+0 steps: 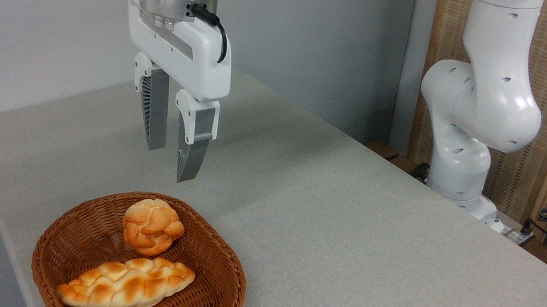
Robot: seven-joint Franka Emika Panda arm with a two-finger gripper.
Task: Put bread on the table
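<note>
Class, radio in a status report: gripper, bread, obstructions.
Gripper open, empty, above the brown wicker basket. Small round knotted bun in basket, beside longer braided loaf. Nothing in the way.

The table [350, 226] is covered in light grey-beige fabric, stretched smooth across the top and folded down over the near-left edge. A brown woven wicker basket [215, 298] is set directly on it near the front-left corner, just inside the edge. The white robot base [460, 172] is seen at the table's far right side.
</note>
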